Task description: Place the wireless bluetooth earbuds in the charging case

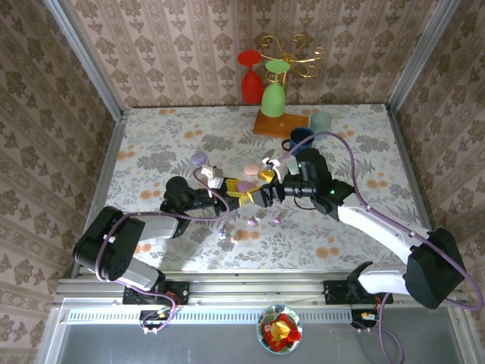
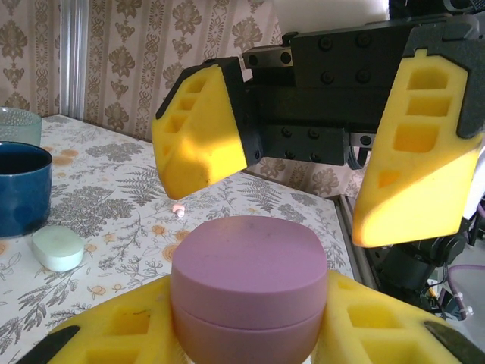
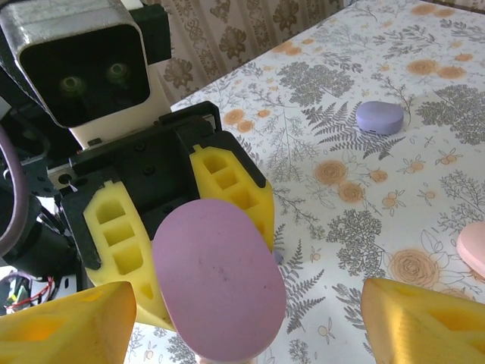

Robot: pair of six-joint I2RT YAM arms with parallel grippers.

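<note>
My left gripper point(image 1: 246, 191) point(image 2: 248, 322) is shut on a mauve pebble-shaped charging case point(image 2: 248, 280) point(image 3: 220, 280) point(image 1: 247, 185), held above the table with its lid closed. My right gripper point(image 1: 262, 186) point(image 3: 242, 326) faces it with its yellow fingers point(image 2: 201, 144) spread open on either side of the case, not touching it. Tiny earbuds point(image 1: 252, 221) lie loose on the floral cloth below the grippers, another point(image 1: 276, 221) close by. One pink earbud point(image 2: 179, 210) lies on the table beyond the case.
Other closed cases lie about: lavender point(image 1: 199, 158) point(image 3: 380, 117), pink point(image 1: 251, 168) point(image 3: 474, 246) and pale green point(image 2: 57, 248). A blue cup point(image 1: 301, 137) point(image 2: 23, 186), a pale glass point(image 1: 321, 120) and a wooden stand point(image 1: 276, 125) with red point(image 1: 249, 76) and green point(image 1: 273, 91) goblets stand at the back.
</note>
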